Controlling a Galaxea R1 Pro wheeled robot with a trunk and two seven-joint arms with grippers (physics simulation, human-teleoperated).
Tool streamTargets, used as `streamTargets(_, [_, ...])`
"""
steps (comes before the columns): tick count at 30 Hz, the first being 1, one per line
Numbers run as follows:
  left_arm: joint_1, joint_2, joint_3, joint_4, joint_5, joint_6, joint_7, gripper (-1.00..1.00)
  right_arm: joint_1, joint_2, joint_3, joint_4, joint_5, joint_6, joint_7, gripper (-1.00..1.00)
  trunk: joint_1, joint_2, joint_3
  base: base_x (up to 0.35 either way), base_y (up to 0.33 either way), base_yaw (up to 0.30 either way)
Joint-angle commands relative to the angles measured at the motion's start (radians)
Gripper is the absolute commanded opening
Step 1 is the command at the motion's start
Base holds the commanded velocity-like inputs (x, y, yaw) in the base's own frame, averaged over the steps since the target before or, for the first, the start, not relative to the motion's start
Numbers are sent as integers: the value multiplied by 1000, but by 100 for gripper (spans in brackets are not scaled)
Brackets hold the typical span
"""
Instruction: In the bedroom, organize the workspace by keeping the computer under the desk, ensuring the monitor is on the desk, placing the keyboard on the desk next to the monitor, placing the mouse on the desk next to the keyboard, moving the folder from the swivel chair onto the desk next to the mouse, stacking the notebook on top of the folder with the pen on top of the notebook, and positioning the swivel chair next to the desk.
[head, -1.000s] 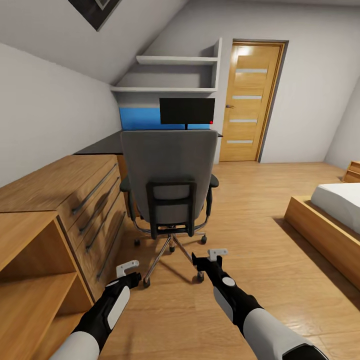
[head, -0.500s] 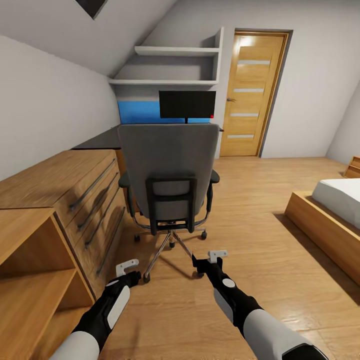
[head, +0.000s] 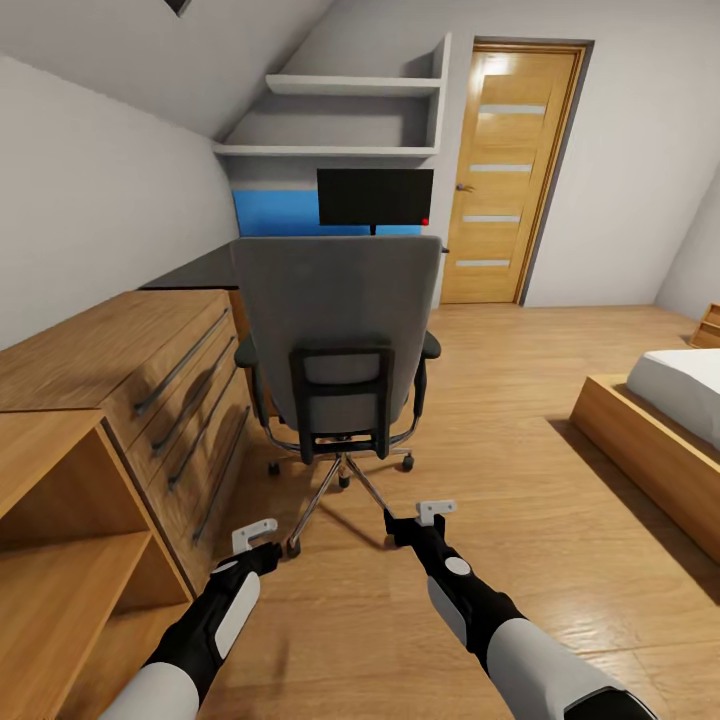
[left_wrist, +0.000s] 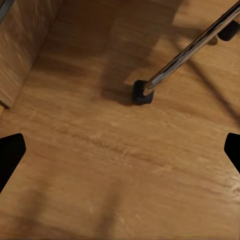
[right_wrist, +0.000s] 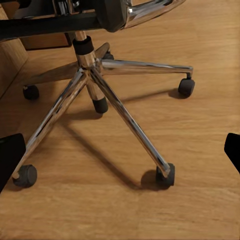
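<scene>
Grey padded swivel chair (head: 335, 340): stands on the wood floor (head: 520, 420) with its tall back turned to the camera, black armrests at either side, chrome five-star base on casters beneath. This chair serves as the landmark for all entries below.

Desk (head: 200, 270): black tabletop directly beyond the chair, bright blue back panel (head: 272, 212) rising behind it. Most of the top is hidden by the chair back.

Monitor (head: 375, 197): black screen, upright on the desk beyond the chair, showing above the top edge of the chair back; a small red light at its lower corner.

Oak drawer unit (head: 150, 370): just beside the chair, on the side of the robot's left arm, with long dark handles; an open wood shelf (head: 60, 540) adjoins it nearer the camera.

Wooden door (head: 505, 170): closed, in the far wall beyond the chair, past the desk end. White wall shelves (head: 340, 115) above the desk.

Bed (head: 670, 420): low wood frame, white mattress, well apart from the chair on the right arm's side.

Left gripper (head: 255, 537): low over the floor, near the chair's nearest caster (left_wrist: 142, 92); fingers spread apart, holding nothing.

Right gripper (head: 436, 512): low over the floor, facing the chair base (right_wrist: 95, 75); fingers spread apart, holding nothing.
</scene>
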Motion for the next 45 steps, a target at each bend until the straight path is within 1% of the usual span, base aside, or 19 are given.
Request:
streamTargets(1, [0,1,-4,-2,10,3,9,100,-1,-1,7,2,-10,-5,-1,100,0,0,-1,0,0,0])
streamTargets(17, [0,0,-6,20,8,1,6,100,-1,0,6,3,-10,-5,-1,100,0,0,-1,89,0,0])
streamTargets(26, [0,0,-8,20,7,-2,5,100,-1,0,6,3,-10,-5,0,100,0,0,-1,249,0,0])
streamTargets(29, [0,0,-9,19,7,-16,4,100,-1,0,6,3,-10,-6,0,100,0,0,-1,147,0,0])
streamTargets(31, [0,0,-11,18,7,-43,0,100,-1,0,6,3,-10,-11,-1,100,0,0,-1,83,0,0])
streamTargets(32, [0,0,-14,18,7,-86,-6,100,0,0,7,3,-10,-24,-1,100,0,0,-1,47,0,0])
streamTargets(35, [0,0,-28,18,7,-182,-18,100,0,0,7,3,-8,-57,-1,100,0,0,-1,31,0,0])
streamTargets(36, [0,0,-45,19,7,-250,-23,100,1,0,7,3,-3,-82,-1,100,0,0,-1,16,0,0])
streamTargets(37, [0,0,-55,19,7,-280,-24,100,1,0,7,3,1,-94,-1,100,0,0,-1,12,0,0])
streamTargets(38, [0,0,-81,20,7,-326,-25,100,2,0,7,5,12,-113,-1,100,0,0,-1,8,0,0])
streamTargets(40, [0,0,-109,20,7,-356,-25,100,2,0,7,10,25,-125,-1,100,0,0,-1,6,0,0])
streamTargets(43, [0,1,-143,21,7,-382,-24,100,2,1,7,21,44,-137,-2,100,0,0,-1,3,0,0])
streamTargets(44, [0,1,-168,22,8,-398,-24,100,2,1,7,30,61,-144,-2,100,0,0,-1,1,0,0])
streamTargets(45, [0,1,-172,22,8,-400,-24,100,2,1,7,31,63,-145,-2,100,0,0,-1,9,0,0])
